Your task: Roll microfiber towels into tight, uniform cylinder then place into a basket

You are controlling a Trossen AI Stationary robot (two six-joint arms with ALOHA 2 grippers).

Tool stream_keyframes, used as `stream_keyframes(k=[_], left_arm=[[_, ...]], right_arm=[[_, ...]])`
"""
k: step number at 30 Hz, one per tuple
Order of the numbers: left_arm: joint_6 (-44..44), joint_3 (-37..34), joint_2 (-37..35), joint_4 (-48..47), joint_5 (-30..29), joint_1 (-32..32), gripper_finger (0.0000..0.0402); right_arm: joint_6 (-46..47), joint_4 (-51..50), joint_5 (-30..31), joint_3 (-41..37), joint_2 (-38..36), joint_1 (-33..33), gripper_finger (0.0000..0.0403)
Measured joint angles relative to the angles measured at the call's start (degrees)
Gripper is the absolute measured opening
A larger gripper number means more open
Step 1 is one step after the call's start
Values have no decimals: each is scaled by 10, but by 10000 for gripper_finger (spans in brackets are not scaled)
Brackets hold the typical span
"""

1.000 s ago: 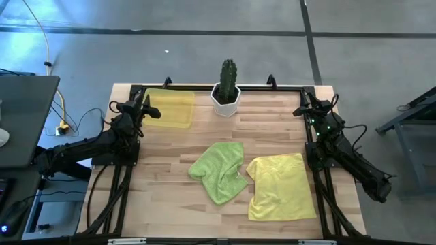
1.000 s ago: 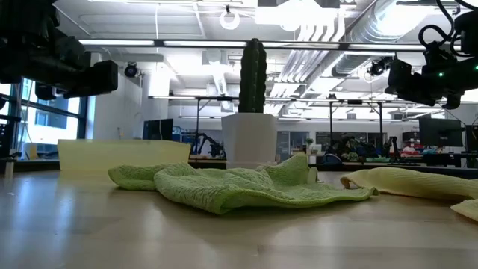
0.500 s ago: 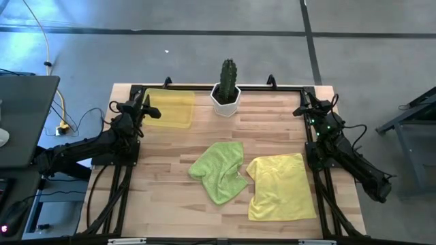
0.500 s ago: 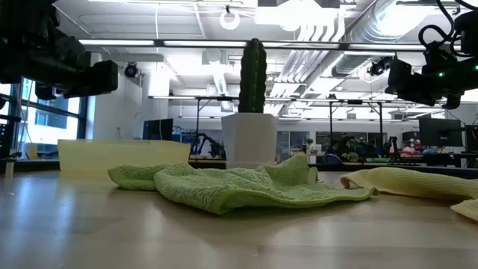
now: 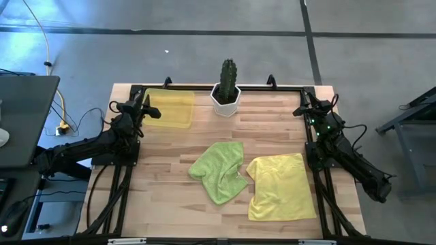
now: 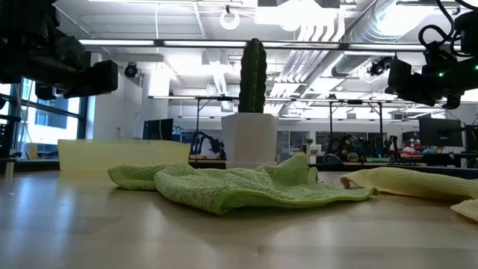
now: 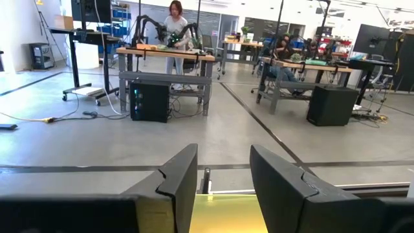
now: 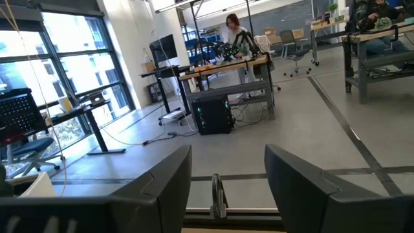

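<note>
Nothing moved; left claw (image 7: 223,188), right claw (image 8: 228,188) spread; nubby green towel (image 5: 219,171) crumpled.

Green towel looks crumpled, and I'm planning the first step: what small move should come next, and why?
Probably bring the left gripper, open and parked by the basket, down to the green towel to flatten it: it lies bunched mid-table, unrolled, with neither gripper near.
</note>
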Motion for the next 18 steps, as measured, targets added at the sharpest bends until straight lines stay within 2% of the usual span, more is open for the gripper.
stream_keyframes(k=[8, 14, 18], left_arm=[[-9, 0, 0, 0, 0, 0, 131], [-122, 0, 0, 0, 5, 0, 131], [-170, 0, 0, 0, 51, 0, 131]], right_arm=[[0, 0, 0, 0, 0, 0, 188], [0, 0, 0, 0, 0, 0, 188], [0, 0, 0, 0, 0, 0, 188]])
